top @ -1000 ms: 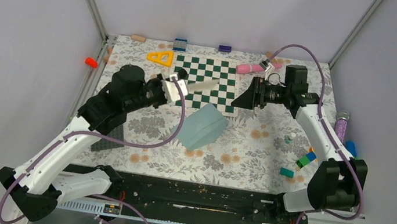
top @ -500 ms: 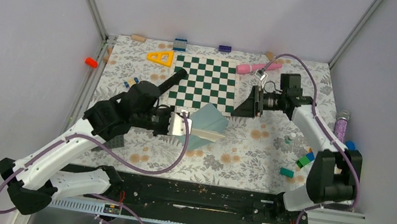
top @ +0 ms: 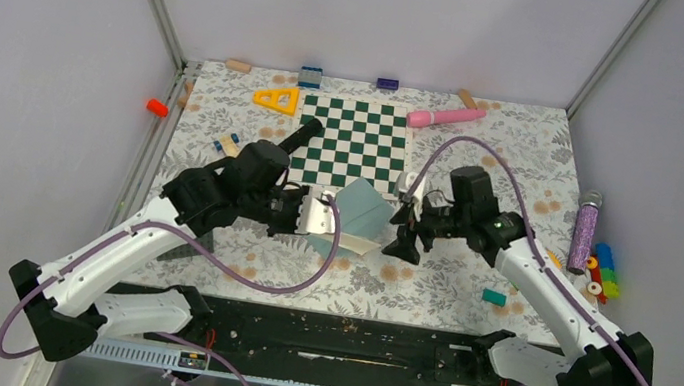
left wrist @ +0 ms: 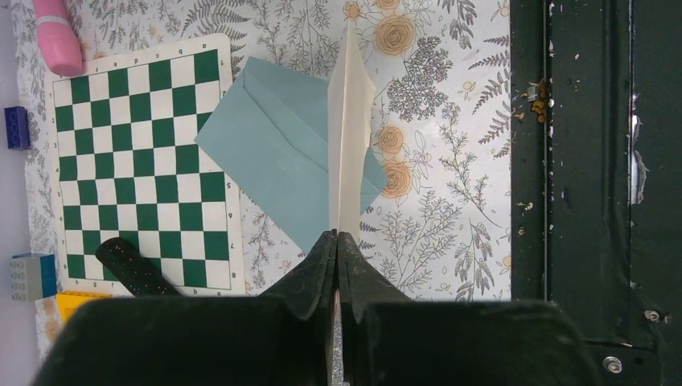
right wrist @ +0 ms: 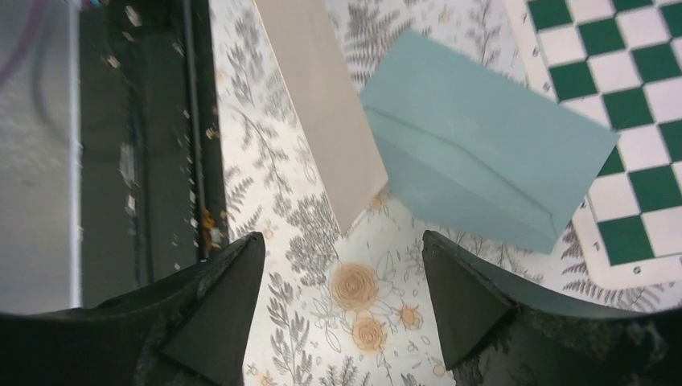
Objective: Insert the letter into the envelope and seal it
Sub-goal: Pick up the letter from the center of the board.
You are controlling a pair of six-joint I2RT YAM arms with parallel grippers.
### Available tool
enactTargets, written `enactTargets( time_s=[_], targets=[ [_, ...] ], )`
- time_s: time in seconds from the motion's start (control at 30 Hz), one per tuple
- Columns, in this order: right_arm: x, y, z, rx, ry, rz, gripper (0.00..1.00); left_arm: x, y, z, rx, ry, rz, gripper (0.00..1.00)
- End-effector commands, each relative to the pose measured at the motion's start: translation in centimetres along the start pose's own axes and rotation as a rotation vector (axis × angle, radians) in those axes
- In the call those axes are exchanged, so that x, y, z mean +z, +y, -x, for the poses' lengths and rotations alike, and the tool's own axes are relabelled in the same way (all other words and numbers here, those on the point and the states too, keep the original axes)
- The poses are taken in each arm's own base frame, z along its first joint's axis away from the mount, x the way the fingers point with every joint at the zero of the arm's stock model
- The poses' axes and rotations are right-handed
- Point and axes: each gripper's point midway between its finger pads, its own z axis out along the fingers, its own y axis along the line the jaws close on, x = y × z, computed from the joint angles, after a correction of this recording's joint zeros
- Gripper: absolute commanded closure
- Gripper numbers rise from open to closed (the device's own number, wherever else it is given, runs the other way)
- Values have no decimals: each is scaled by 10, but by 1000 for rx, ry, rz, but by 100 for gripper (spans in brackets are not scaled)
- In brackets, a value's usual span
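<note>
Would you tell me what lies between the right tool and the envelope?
Only bare tablecloth lies before the envelope in the right wrist view; the letter's end hangs alongside.

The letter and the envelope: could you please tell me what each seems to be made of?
The letter looks like thin matte paper, cream-tan, a mere sliver seen edge-on from the left wrist. The envelope looks like matte teal-grey paper, with crisp fold lines and no gloss. Paper weight is unclear.
</note>
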Motion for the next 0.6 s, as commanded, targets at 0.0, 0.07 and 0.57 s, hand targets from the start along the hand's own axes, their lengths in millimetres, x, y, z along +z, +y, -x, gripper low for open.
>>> enactTargets(
  time_s=[0.0, 0.07, 0.57],
  targets=[
    [11, -24, -22, -189, 79, -141, 22, -10, 1, 22, 33, -82, 10, 100],
    [14, -27, -23, -224, 85, -159, 23, -12, 0, 24, 29, -93, 9, 100],
    [33, 8, -20, -314, 83, -49, 28, -14, 0, 28, 22, -115, 23, 100]
  ],
)
